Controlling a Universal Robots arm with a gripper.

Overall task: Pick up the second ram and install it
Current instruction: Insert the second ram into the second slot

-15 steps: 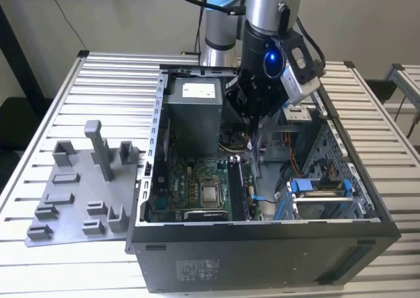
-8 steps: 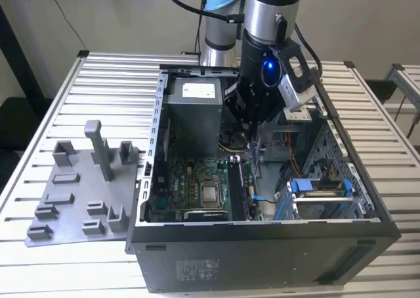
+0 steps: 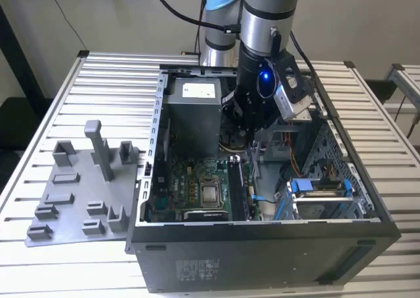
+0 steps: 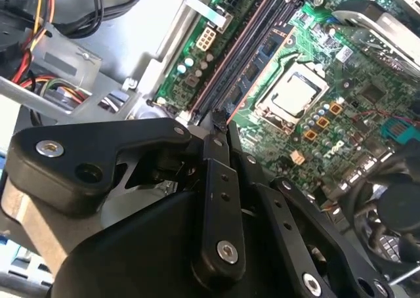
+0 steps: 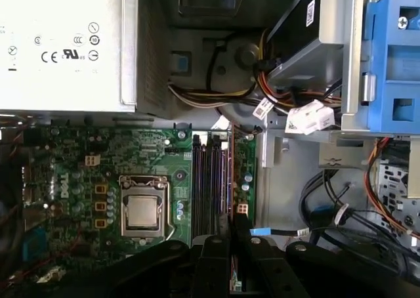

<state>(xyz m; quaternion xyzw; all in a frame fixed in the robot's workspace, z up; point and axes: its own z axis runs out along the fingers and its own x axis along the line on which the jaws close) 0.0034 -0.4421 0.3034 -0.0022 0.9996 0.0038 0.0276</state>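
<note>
Inside the computer case (image 3: 262, 245), over the memory slots (image 5: 209, 180), the gripper (image 5: 223, 235) is pinching the second ram (image 5: 230, 180) edge-on, fingers narrow. Stick looking light, stiff, fragile; holding it by its long edges seems safest.

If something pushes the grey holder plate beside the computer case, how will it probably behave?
The grey holder plate looks like one stiff moulded piece, so it should probably slide whole. Its wide flat base suggests it will not tip, despite the tall post. The slatted table may catch its edge.
</note>
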